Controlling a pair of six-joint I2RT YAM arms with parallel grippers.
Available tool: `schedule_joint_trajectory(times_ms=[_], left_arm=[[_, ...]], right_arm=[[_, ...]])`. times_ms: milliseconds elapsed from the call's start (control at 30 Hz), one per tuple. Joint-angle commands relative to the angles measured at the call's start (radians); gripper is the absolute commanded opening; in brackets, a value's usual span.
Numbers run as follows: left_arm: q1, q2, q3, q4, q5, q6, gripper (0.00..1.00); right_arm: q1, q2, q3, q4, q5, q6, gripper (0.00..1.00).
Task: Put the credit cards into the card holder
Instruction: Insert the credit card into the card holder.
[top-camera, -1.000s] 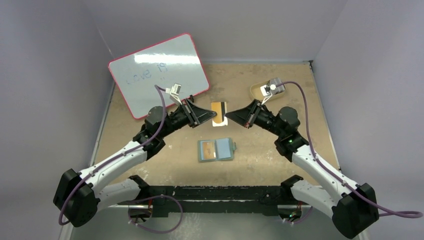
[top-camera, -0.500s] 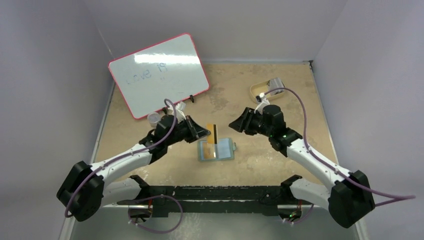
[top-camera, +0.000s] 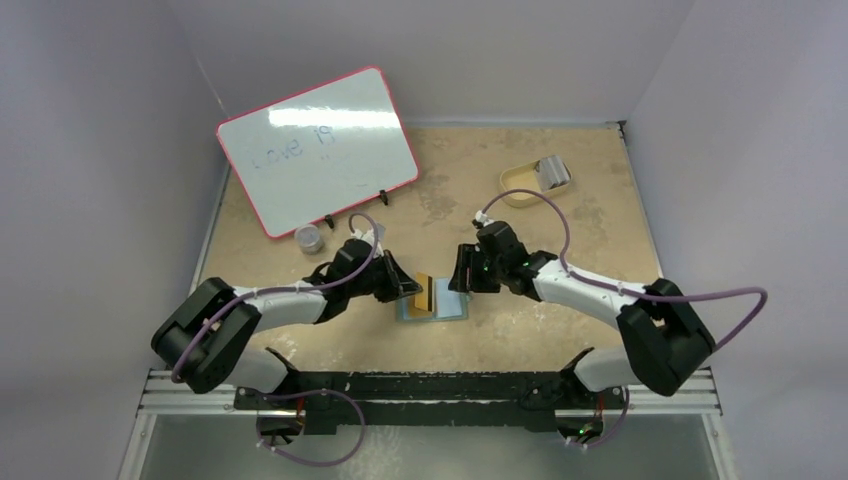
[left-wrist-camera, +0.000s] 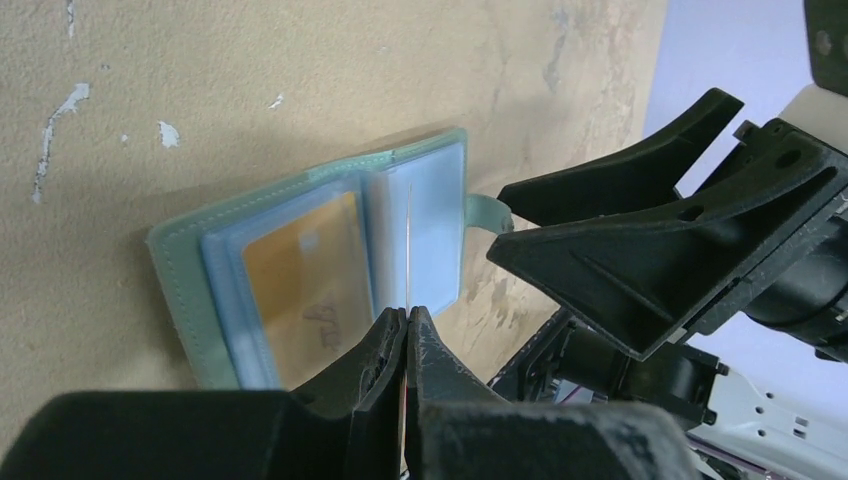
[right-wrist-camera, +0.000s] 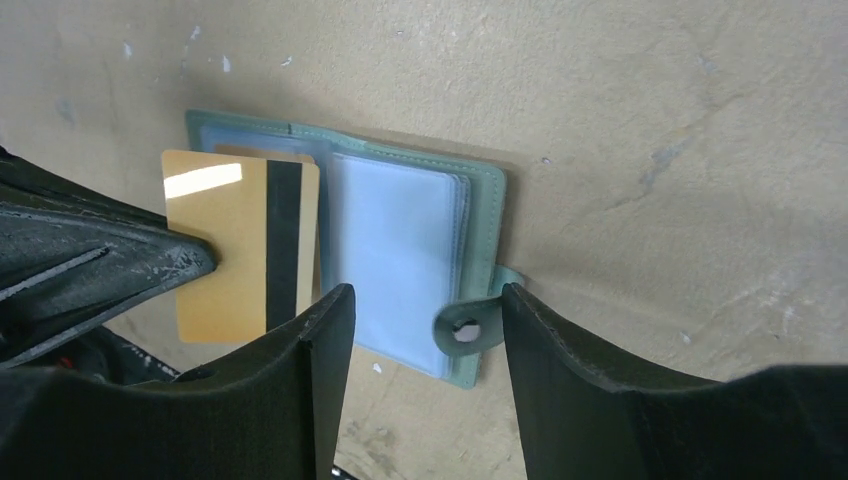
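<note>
From above we can make out the middle of the table. The two grippers crowd over the open card holder and cover part of it, and the writing on the whiteboard at the far left is faint but partly readable. In the left wrist view the gold credit card shows only as a thin, pale, edge-on line, its near end lost between the fingers. The left gripper is clamped on that card. In the right wrist view its dark fingers pinch the card's left edge, with the black stripe facing that camera. The card stands over the holder's left leaf, near the centre fold; whether its edge touches a pocket we cannot tell. A second gold card lies in the left pocket, mostly hidden behind the held one in the right wrist view. The right gripper hangs just right of the left one, its jaws spread wide above the holder's right leaf and snap tab, gripping nothing. The holder lies open and flat around the table's middle. At the far right, a tan tray holds a grey card, well apart from both arms. A small round container sits just near of the whiteboard.
</note>
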Motion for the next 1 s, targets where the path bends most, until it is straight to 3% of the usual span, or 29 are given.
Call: schedule_joint_trajectory(times_ms=[0, 167, 300, 400, 700, 833, 967], left_arm=[[-0.002, 0.054, 0.004, 0.109, 0.032, 0.004, 0.00], [-0.003, 0.082, 0.018, 0.085, 0.024, 0.024, 0.00], [-0.003, 0.074, 0.017, 0.025, -0.006, 0.060, 0.00], [-0.003, 0.075, 0.007, 0.019, -0.014, 0.067, 0.00], [-0.003, 0.093, -0.007, 0.056, -0.019, 0.030, 0.00], [-0.002, 0.105, -0.011, 0.071, -0.017, 0.023, 0.00], [-0.005, 0.109, -0.022, 0.088, -0.022, 0.029, 0.00]], right_arm=[[0.039, 0.064, 0.070, -0.029, 0.090, -0.022, 0.56], [0.064, 0.096, 0.049, 0.019, 0.101, 0.005, 0.40], [0.077, 0.091, 0.046, -0.013, 0.155, 0.023, 0.34], [0.082, 0.078, 0.057, -0.049, 0.186, 0.024, 0.35], [0.119, 0.081, 0.095, -0.088, 0.195, 0.013, 0.58], [0.129, 0.133, 0.109, -0.116, 0.236, 0.022, 0.57], [0.140, 0.148, 0.111, -0.129, 0.263, 0.034, 0.49]])
